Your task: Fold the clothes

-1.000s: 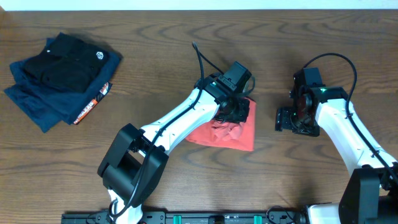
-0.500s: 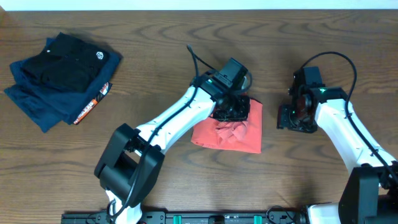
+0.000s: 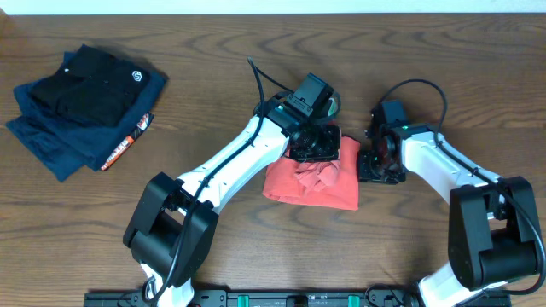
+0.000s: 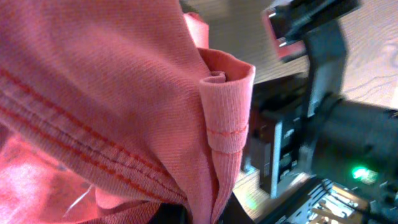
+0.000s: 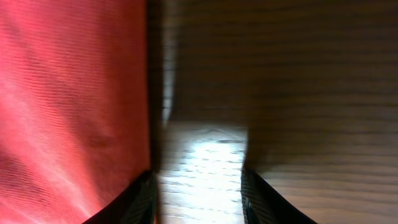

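- Coral-red T-shirt (image 3: 311, 181) lies bunched into a rough, crumpled rectangle on the wooden table (image 3: 409, 247), about mid-table and nearest the robot's side of all the things here. Its near edge is flat on the wood and loose folds are gathered in its middle.
- At the T-shirt's far edge, the left gripper (image 3: 314, 143) holds the fabric up, well above the table. Its jaws are pressed together, pinching the cloth. In the left wrist view a ribbed, stitched hem of the T-shirt (image 4: 227, 118) is folded over right at the camera and the pink knit fills most of the picture.
- Just beside the T-shirt's right edge, at its far corner, the right gripper (image 3: 373, 164) is down at the table. In its wrist view the two fingers (image 5: 142, 198) stand spread with bare wood between them. The red cloth (image 5: 68, 93) lies against the outer side of the left one, and nothing is between the jaws.
- The two grippers are near each other across that far right corner of the T-shirt.
- Well apart from the T-shirt, far off to its left and farther back, folded dark garments (image 3: 81, 107) lie in a pile, black on navy, with a small round white logo on top.
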Robot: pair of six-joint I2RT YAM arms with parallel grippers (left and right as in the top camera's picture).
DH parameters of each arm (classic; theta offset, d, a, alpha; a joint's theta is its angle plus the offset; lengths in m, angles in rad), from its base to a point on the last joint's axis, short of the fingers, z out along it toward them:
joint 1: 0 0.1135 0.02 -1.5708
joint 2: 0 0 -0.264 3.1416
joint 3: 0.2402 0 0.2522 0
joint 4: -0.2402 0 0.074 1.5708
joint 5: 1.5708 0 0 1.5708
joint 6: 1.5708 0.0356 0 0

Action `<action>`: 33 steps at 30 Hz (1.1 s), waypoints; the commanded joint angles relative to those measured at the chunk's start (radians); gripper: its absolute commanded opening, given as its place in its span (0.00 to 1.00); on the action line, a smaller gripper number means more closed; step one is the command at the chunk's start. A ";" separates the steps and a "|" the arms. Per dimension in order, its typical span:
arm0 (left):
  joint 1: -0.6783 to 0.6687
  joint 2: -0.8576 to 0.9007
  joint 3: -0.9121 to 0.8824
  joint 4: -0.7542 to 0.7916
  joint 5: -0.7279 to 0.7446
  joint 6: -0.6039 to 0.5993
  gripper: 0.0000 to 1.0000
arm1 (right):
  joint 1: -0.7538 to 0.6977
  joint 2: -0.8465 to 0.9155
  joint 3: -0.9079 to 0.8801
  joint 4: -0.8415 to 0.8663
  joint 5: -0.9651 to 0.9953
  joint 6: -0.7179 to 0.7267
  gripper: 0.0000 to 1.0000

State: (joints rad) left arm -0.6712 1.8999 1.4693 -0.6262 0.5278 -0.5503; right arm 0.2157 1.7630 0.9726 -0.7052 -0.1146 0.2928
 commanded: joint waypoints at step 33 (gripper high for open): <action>0.238 -0.071 0.012 -0.066 -0.077 0.182 0.47 | -0.154 -0.227 0.240 -0.270 -0.127 -0.097 0.50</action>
State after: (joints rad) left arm -0.4641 1.8530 1.4704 -0.6777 0.4931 -0.4313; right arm 0.0383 1.5452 1.2125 -0.9630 -0.1413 0.2401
